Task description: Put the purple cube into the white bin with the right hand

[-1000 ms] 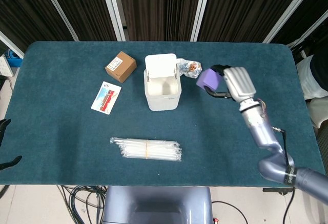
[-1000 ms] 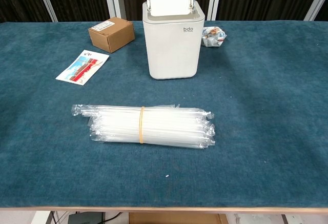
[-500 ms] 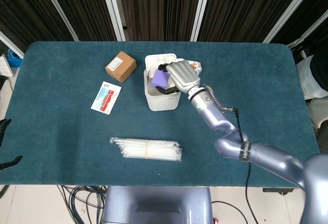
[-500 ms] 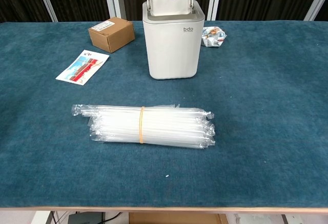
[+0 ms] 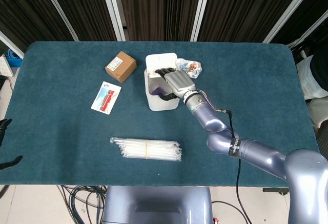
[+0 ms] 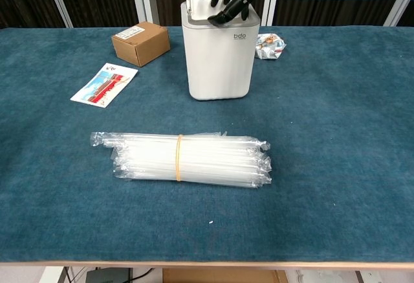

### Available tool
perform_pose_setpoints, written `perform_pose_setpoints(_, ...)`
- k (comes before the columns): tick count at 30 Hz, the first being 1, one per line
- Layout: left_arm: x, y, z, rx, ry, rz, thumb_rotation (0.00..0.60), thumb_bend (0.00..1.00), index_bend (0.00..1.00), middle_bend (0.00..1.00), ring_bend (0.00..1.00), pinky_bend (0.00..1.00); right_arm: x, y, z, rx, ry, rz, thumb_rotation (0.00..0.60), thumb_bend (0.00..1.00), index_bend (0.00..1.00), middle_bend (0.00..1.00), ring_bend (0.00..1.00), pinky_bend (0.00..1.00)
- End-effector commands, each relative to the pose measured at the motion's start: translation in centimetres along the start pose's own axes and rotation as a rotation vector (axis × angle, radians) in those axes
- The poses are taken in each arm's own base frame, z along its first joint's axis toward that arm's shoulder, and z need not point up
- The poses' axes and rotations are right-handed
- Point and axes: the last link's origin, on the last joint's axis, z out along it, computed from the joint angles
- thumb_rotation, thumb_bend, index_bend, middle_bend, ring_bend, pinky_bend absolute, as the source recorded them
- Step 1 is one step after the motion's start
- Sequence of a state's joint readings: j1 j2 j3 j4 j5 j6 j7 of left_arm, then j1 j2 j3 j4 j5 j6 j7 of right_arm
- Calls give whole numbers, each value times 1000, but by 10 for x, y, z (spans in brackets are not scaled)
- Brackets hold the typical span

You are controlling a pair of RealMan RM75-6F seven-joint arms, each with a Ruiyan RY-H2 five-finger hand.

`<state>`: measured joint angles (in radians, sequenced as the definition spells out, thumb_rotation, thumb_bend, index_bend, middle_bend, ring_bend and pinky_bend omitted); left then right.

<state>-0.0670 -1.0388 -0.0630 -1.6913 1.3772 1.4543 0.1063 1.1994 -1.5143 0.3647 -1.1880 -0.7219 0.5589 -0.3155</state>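
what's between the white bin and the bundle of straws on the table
Only bare blue cloth. In the chest view, nothing lies between the white bin and the straw bundle; the head view shows the same.

Counter [image 5: 61, 131]: teal cloth top, dark curtains w/ white posts behind.

1. Cardboard box [image 5: 121, 66], small, brown, white label on top; far left-centre of counter.
2. Printed card [image 5: 106, 97], flat, red/white/blue; lies nr the box, toward the front, apart from it.
3. Bundle of clear-wrapped straws [image 5: 146, 148], yellow band round the middle; lies crosswise at front-centre, well apart from other items.
4. Crumpled wrapper [image 5: 191, 68], silvery w/ orange-brown print; far side, centre-right.
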Motion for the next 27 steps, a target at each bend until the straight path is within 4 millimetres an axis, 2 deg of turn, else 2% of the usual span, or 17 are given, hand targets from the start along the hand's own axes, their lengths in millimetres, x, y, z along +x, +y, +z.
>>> perform_pose_setpoints(1, 0, 0, 0, 2, 1, 4, 600, 95, 146, 166, 23, 29, 7, 1, -3, -17, 0, 32, 600, 0, 81, 82, 94, 339)
perform_pose_setpoints(7, 0, -1, 0, 5, -1, 7, 600, 96, 146, 166, 23, 20, 22, 3, -18, -10, 9, 16, 600, 0, 124, 134, 124, 339)
perform_pose_setpoints(13, -1, -1, 1, 12, 2, 17, 600, 96, 150, 166, 23, 25, 59, 17, -68, -8, 139, 96, 600, 12, 194, 206, 203, 350)
perform_pose_setpoints(17, -1, 0, 0, 13, 6, 16, 600, 96, 152, 166, 23, 33, 75, 38, -115, -32, 184, 164, 600, 36, 237, 249, 238, 362)
perform_pose_setpoints(21, 0, 0, 0, 14, 13, 17, 600, 96, 152, 166, 23, 31, 79, 81, -175, -129, 215, 131, 600, 82, 239, 254, 243, 364)
perform_pose_setpoints(23, 0, 0, 0, 14, 15, 17, 600, 95, 153, 166, 23, 31, 74, 108, -214, -197, 254, 100, 600, 103, 235, 248, 241, 364)
perform_pose_setpoints(26, -1, 0, 1, 17, 17, 19, 600, 96, 153, 167, 23, 32, 52, 148, -276, -303, 312, 6, 600, 113, 196, 196, 211, 358)
perform_pose_setpoints(27, -1, 0, 1, 17, 17, 19, 600, 96, 153, 167, 23, 33, 46, 153, -286, -318, 316, -17, 600, 113, 183, 170, 194, 352)
